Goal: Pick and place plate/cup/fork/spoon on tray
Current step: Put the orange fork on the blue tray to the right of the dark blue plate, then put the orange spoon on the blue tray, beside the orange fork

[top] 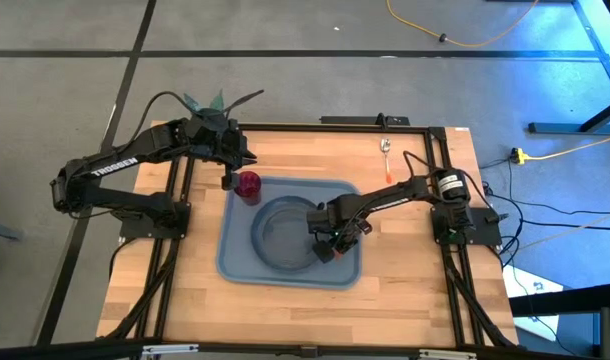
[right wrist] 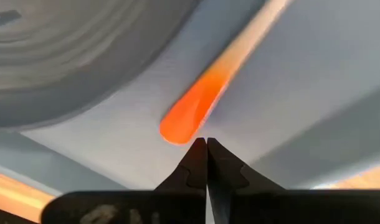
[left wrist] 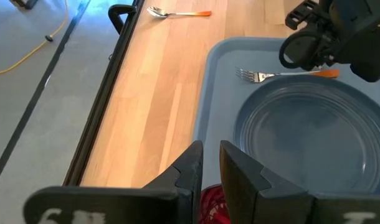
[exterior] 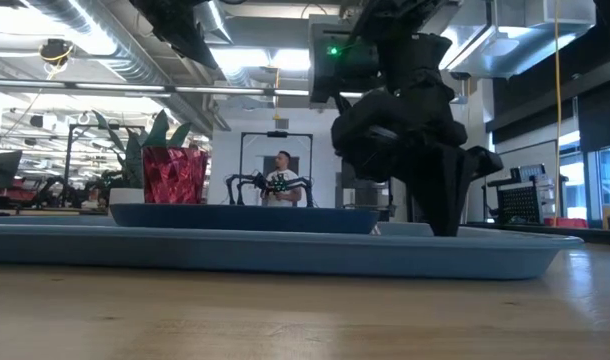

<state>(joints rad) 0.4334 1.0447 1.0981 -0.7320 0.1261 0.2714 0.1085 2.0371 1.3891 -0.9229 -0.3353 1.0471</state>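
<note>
Right gripper (right wrist: 207,144) fingers pressed together, empty, beside fork (right wrist: 205,93) handle.

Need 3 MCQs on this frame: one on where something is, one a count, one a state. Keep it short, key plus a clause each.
1. Where does the small spoon with silver bowl and orange handle lie?
A. on the round dark grey-blue plate
B. on the bare wooden table, off the tray
C. inside the cup

2. How many task items sit on the large light blue-grey rectangular plastic tray?
A. one
B. two
C. three

3. How do the right gripper's fingers stand?
A. closed together, holding nothing
B. wide open
C. clamped round the cup

Key:
1 B: the high view shows the spoon on wood by the far right corner of the table.
2 C: the plate, the small dark red cup and the orange-handled fork are on the tray.
3 A: in the right wrist view the right gripper has its tips touching, just short of the fork handle's end.
</note>
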